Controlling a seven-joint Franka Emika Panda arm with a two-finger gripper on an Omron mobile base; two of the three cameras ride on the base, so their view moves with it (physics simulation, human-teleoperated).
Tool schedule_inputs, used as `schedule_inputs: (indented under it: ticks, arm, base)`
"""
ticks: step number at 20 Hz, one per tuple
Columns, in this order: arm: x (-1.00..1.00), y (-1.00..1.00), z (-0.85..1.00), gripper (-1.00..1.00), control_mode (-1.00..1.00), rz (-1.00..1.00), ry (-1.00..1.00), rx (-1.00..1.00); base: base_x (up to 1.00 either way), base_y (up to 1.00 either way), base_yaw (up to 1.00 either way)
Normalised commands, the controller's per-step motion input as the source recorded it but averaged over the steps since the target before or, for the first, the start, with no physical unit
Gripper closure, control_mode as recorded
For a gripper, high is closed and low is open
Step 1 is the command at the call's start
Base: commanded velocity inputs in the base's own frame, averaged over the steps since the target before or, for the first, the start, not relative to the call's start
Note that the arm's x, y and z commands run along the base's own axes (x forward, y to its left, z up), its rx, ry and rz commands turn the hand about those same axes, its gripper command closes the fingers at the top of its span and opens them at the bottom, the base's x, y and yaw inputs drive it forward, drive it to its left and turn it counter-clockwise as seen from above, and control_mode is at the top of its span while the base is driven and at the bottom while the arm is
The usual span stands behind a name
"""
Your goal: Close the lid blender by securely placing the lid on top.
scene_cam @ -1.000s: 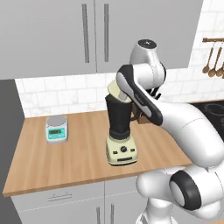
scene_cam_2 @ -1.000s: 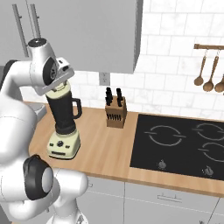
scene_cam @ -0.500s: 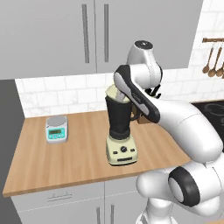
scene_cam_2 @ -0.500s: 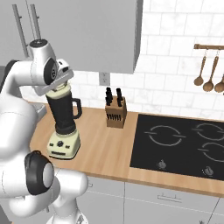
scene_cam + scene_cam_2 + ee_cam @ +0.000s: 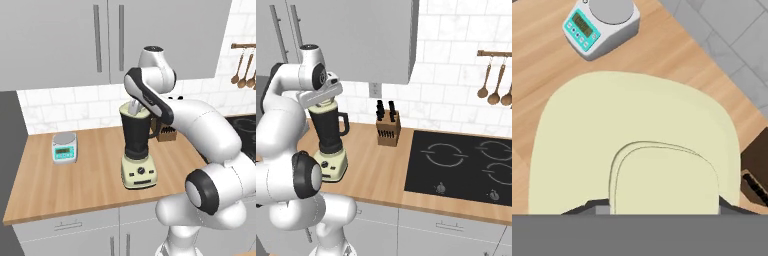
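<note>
Left base view: from behind, looking forward and down at the blender [image 5: 137, 150] and scale [image 5: 65, 148]. Right base view: same counter [image 5: 376, 172], blender, plus hob [image 5: 466, 167]. Hand view: close above the lid [image 5: 632, 150], facing down.

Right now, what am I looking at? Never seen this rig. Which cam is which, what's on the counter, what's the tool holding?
All three pictures are rendered, not filmed. A white robot arm on a drivable base works at a wooden kitchen counter. Two cameras ride on the base, behind the arm to its left and right, showing the same scene from two sides. The third sits on the hand and looks down along the tool.

On the counter: the blender, a dark jar on a cream base, a small grey-and-teal scale, and a knife block. A black cooktop is set into the counter beside the knife block.

The tool is at the jar's top, with the cream lid right beneath it. Its fingers are hidden, so whether it grips the lid is unclear.
</note>
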Motion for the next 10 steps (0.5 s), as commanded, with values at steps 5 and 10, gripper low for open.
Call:
schedule_inputs:
  ticks: [5,10]
  arm:
    - [-0.04,0.0,-1.0,1.0,-1.0,0.0,-0.04,0.0]
    - [-0.01,0.0,-0.18,-1.0,-1.0,0.0,0.0,0.0]
  base:
    - [0.0,0.0,0.0]
    - [0.0,0.0,0.0]
